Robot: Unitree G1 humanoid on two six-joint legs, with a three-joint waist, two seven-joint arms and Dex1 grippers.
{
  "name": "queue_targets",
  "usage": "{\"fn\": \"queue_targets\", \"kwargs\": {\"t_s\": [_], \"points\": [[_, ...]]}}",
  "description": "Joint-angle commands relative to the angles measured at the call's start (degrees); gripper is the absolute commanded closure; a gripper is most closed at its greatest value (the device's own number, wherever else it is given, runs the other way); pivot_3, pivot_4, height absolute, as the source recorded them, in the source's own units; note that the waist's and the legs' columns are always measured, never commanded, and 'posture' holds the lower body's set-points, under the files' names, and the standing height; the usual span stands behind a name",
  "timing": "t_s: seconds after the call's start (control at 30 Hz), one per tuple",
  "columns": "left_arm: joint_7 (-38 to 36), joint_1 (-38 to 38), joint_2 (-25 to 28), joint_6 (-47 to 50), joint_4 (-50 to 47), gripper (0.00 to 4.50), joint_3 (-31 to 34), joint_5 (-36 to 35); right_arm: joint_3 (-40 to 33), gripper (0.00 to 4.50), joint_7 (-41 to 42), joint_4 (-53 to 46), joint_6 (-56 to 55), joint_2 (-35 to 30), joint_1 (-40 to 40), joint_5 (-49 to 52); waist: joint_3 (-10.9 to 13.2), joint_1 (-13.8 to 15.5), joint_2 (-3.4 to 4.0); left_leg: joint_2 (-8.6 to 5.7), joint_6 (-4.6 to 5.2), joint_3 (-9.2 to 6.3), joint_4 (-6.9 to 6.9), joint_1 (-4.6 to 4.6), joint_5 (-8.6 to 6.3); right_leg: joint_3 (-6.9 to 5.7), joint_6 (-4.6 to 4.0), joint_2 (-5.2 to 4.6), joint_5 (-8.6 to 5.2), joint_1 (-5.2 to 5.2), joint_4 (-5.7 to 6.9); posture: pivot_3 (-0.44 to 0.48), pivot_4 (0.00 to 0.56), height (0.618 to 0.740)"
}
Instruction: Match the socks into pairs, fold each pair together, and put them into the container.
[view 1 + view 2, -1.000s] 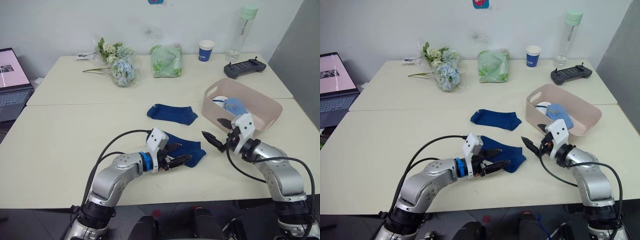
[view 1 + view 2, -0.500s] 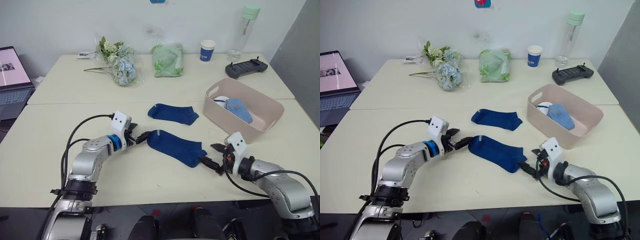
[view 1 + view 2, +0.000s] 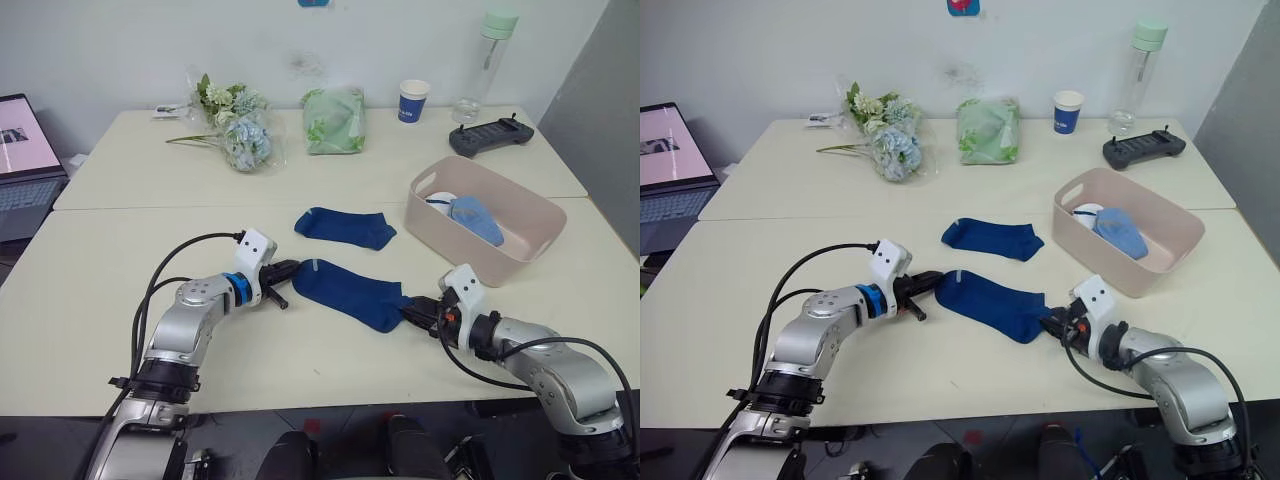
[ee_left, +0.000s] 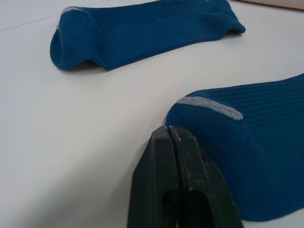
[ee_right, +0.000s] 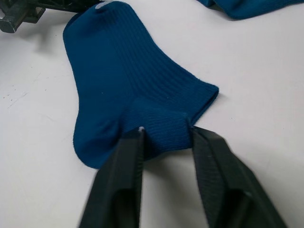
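A dark navy sock (image 3: 350, 293) lies flat and stretched out on the table between my two grippers. My left gripper (image 3: 288, 270) is shut, its tips (image 4: 168, 130) touching the sock's grey-banded end; no fabric shows between the fingers. My right gripper (image 3: 412, 312) is closing on the sock's other end, with the knit bunched between its fingers (image 5: 138, 137). A second navy sock (image 3: 345, 227) lies just beyond. The pink container (image 3: 520, 250) stands at the right, with a light blue sock (image 3: 475, 218) and a white sock (image 3: 438, 200) inside.
Along the table's far side are a flower bunch (image 3: 235, 125), a pale green bag (image 3: 333, 120), a blue cup (image 3: 412, 100), a bottle (image 3: 490, 60) and a black controller (image 3: 490, 135). A laptop (image 3: 20, 170) sits at the far left.
The sock still lies stretched out. Both grippers were open at its ends half a second ago; the left has shut and the right is closing on the fabric.
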Motion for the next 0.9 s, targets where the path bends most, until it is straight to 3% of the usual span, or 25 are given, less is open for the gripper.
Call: {"fn": "queue_targets", "kwargs": {"t_s": [0.03, 0.17, 0.4, 0.5, 0.63, 0.9], "points": [[-0.23, 0.82, 1.14, 1.27, -3.66, 4.50, 1.32, -0.59, -1.37, 4.34, 0.56, -1.38, -0.35, -0.59, -0.99, 1.37, 0.00, 0.00, 0.00, 0.00, 0.00, 0.00, 0.00, 0.00, 0.00, -0.01, 0.00, 0.00, 0.00, 0.00, 0.00, 0.000, 0.150, 0.740], [1.98, 3.78, 1.11, 5.96, -10.09, 4.50, 3.55, -2.97, -2.57, 4.49, 2.31, -1.26, -0.13, -2.19, -1.00, 2.84, 0.00, -0.02, 0.00, 0.03, 0.00, 0.00, 0.00, 0.00, 0.00, 0.01, 0.00, 0.00, 0.00, 0.00, -0.01, 0.000, 0.150, 0.740], [10.77, 19.12, -2.76, 16.54, -32.47, 4.50, 8.66, -9.50, -6.27, 4.49, 7.21, -0.35, 6.47, -6.40, -3.22, 10.69, 0.01, -0.05, 0.00, 0.22, 0.04, 0.00, -0.03, 0.01, -0.02, 0.05, 0.00, -0.03, 0.00, 0.01, -0.02, 0.000, 0.150, 0.740], [14.13, 24.07, -4.17, 19.96, -39.19, 4.50, 9.93, -11.76, -4.29, 4.49, 8.92, 1.05, 8.62, -10.05, -4.06, 10.26, 0.01, 0.18, -0.01, 0.17, 0.09, -0.01, -0.02, 0.02, -0.05, 0.00, 0.00, -0.03, 0.00, 0.05, -0.02, 0.000, 0.150, 0.740], [17.20, 29.84, -3.92, 19.80, -42.38, 4.50, 8.66, -9.31, -2.72, 4.49, 8.19, 4.39, 8.34, -9.81, -6.27, 9.36, 0.01, 0.17, -0.01, 0.08, 0.08, 0.02, -0.02, 0.07, -0.04, 0.00, 0.00, -0.03, -0.01, 0.13, -0.04, 0.000, 0.150, 0.740], [19.37, 30.18, -4.94, 19.60, -42.86, 4.50, 6.60, -9.72, 0.98, 4.49, 12.40, 8.05, 5.39, -12.60, -5.74, 7.08, 0.01, 1.03, -0.01, 0.05, 0.05, 0.03, -0.01, 0.05, -0.03, -0.02, 0.00, -0.03, -0.01, 0.15, -0.09, 0.000, 0.150, 0.740]]}}
